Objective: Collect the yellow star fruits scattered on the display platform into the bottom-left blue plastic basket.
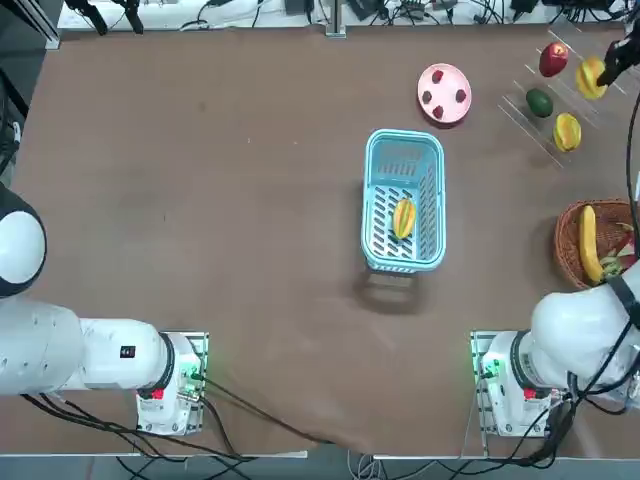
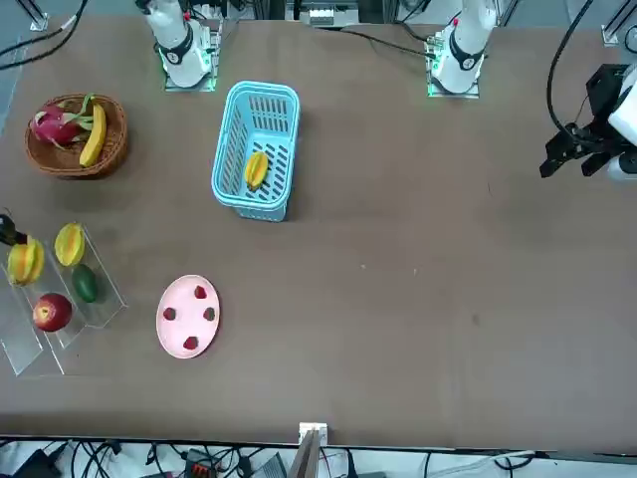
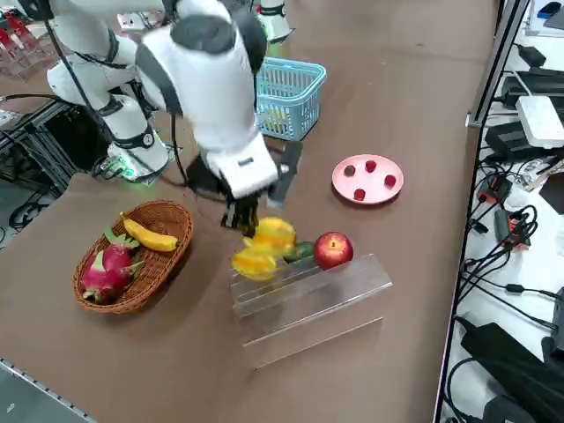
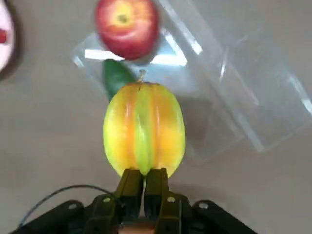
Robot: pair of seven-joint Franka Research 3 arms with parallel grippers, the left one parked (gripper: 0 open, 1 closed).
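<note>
place: robotics lab | evidence: brown table (image 1: pixel 200 200) with two arm bases bolted along its bottom edge in the top view, status lights glowing green | cables (image 3: pixel 502 238) and black power units along the right edge of the right side view | more cabling along the frame bottom in the front view

You've got even, bright overhead light w/ soft short shadows, e.g. under the blue plastic basket (image 1: pixel 404 200). Glare streaks on the display platform (image 4: pixel 229 83) in wrist view. Right arm (image 3: pixel 207 79) is motion-blurred in side view; top & front views are sharp, no obvious edge distortion.
</note>
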